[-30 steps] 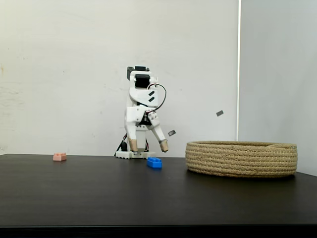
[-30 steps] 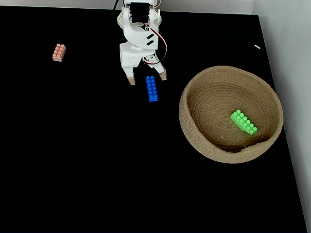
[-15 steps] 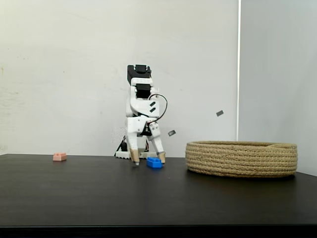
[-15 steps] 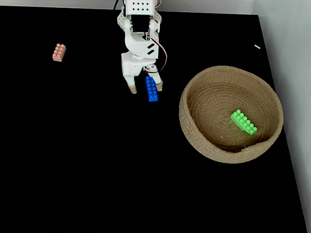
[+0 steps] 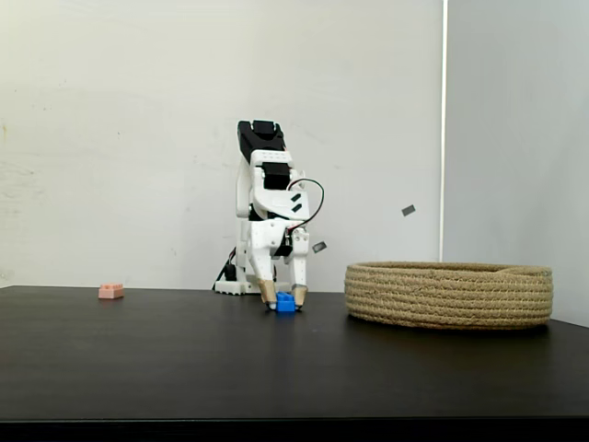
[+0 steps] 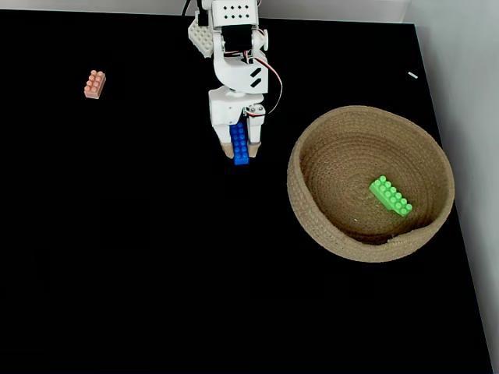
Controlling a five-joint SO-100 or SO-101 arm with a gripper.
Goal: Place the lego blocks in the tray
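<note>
Blue lego brick (image 6: 240, 143), studded and narrow, lies lengthwise toward the camera in a fixed view. The gripper (image 6: 241, 149) fingers straddle it closely; whether they grip it is unclear.

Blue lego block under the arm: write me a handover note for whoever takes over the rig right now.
End effector: down at the table, fingers either side of the blue lego block; jaws look nearly closed on it, but a firm grip cannot be confirmed. The block sits on the table.
Done: green lego block lies inside the woven basket.
Left: lift the blue block into the basket, then fetch the pink lego block at the table's far left in the top-down fixed view.
</note>
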